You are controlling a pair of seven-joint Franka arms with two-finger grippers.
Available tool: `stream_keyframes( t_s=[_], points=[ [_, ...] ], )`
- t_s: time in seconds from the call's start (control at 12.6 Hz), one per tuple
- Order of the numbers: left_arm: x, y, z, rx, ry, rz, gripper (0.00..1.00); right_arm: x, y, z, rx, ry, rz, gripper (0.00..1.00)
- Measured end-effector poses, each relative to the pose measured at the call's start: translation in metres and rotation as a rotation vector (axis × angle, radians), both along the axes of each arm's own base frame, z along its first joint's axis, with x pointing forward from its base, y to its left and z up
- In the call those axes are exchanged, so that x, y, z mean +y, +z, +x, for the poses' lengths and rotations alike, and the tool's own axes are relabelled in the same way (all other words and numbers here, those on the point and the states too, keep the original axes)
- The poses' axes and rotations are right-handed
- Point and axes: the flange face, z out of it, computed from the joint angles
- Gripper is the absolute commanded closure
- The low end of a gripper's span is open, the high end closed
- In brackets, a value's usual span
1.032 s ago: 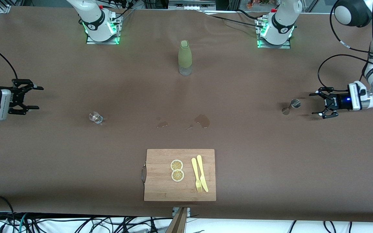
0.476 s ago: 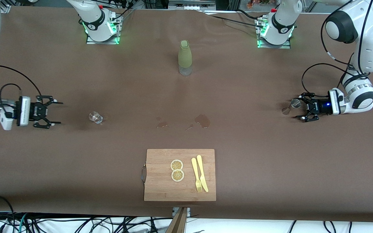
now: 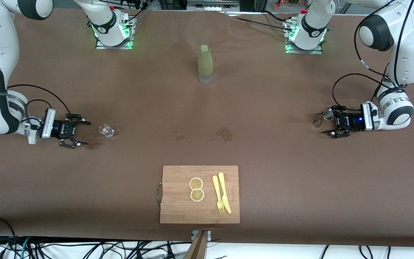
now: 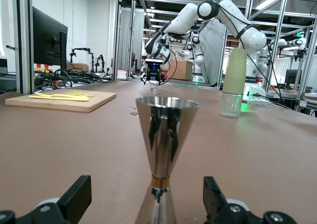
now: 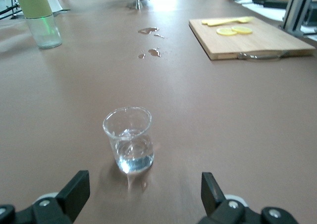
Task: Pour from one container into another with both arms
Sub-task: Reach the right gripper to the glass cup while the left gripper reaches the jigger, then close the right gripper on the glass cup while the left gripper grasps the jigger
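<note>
Cutting board (image 3: pixel 178 208): wooden, nearest the front camera, metal handle on the edge toward the right arm's end
Lemon slices (image 3: pixel 196 189): two, touching, on the board
Fork and knife (image 3: pixel 221 193): pale yellow plastic, side by side on the board next to the slices
Spills (image 3: pixel 224 133): small wet patches on the brown table cover (image 3: pixel 120 180), farther from the camera than the board
Shot glass (image 3: pixel 106 130): clear, upright, a little liquid in the bottom, toward the right arm's end
Right gripper (image 3: pixel 78 133): low at the table, fingers spread wide, holding nothing; the glass (image 5: pixel 128 140) stands just ahead of the open fingers, apart from them
Jigger (image 3: pixel 322 118): steel double cone, upright, toward the left arm's end
Left gripper (image 3: pixel 331 123): low at the table, fingers wide apart, gripping nothing; the jigger (image 4: pixel 163 159) stands between the two fingertips, contact not discernible
Bottle (image 3: pixel 205 64): green sleeve, clear base, upright, farthest from the camera, between the two arm bases
</note>
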Motion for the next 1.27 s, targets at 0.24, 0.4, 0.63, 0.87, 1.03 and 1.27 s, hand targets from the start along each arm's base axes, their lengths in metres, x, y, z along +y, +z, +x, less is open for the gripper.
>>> stream_keyframes(
  t_s=[0.24,0.4,0.63,0.87,1.03,1.27],
  points=[
    [-0.002,0.002,0.004,-0.008,-0.008,-0.003,0.07,0.024,-0.029,-0.007,-0.032,0.033,0.051,0.0],
    [-0.003,0.002,0.004,-0.007,-0.009,-0.006,0.16,0.036,-0.038,-0.008,-0.035,0.029,0.078,0.0],
    [-0.005,-0.002,0.001,0.001,-0.013,-0.015,0.29,0.055,-0.045,-0.006,-0.039,0.025,0.116,0.0],
    [-0.005,-0.005,-0.001,0.008,-0.017,-0.016,0.32,0.066,-0.049,-0.006,-0.035,0.036,0.131,0.01],
    [-0.006,-0.005,-0.001,0.009,-0.019,-0.02,0.31,0.067,-0.049,-0.006,-0.035,0.037,0.132,0.07],
    [-0.007,-0.003,-0.002,0.011,-0.027,-0.035,0.38,0.07,-0.05,-0.006,-0.033,0.04,0.135,0.24]
  ],
)
